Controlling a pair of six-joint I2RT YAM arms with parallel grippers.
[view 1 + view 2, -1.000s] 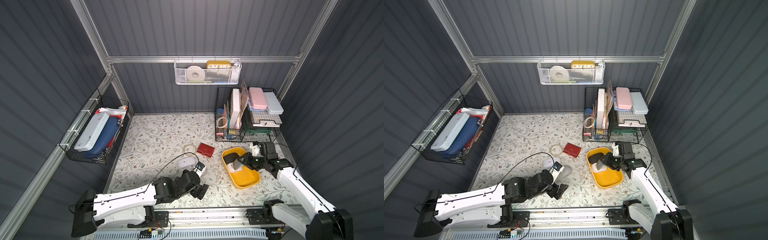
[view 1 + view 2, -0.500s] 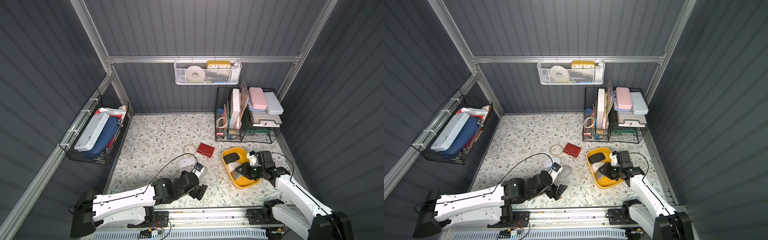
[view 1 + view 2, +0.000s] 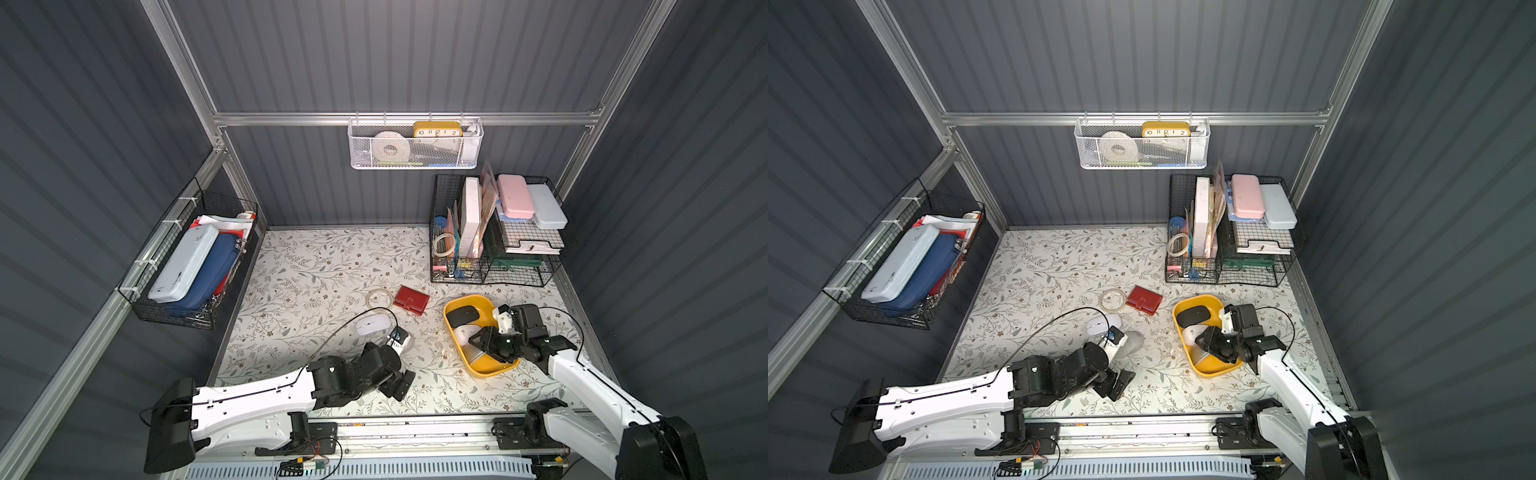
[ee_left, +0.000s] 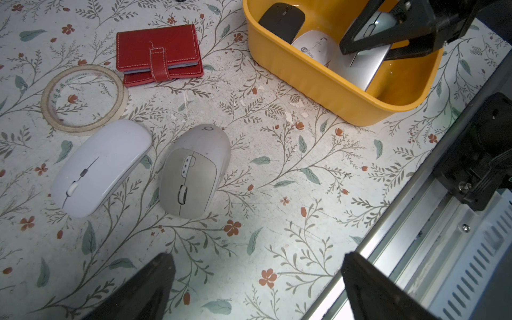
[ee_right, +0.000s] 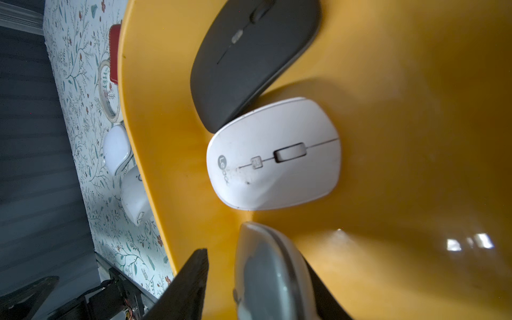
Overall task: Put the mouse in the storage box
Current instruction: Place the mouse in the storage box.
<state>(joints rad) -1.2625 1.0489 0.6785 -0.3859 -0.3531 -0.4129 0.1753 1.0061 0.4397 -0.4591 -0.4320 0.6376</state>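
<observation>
Left end effector (image 4: 256,266): jaws wide apart, empty, hovering over the surface (image 4: 277,166) near two mice. The white mouse (image 4: 101,166) and grey mouse (image 4: 194,171) lie side by side, close but apart, outside the box (image 4: 318,80). Inside the box are a black mouse (image 5: 255,55) and a logo mouse (image 5: 274,153), touching. The silver mouse (image 5: 268,274) stands on edge in the box between the jaws of the right end effector (image 5: 253,257); these are parted, with one finger clear of the shell. Assessment: all the mice are light, rigid and smooth-shelled, so likely to slip. Take hold across the narrow flanks at mid-length, avoiding the domed top.
</observation>
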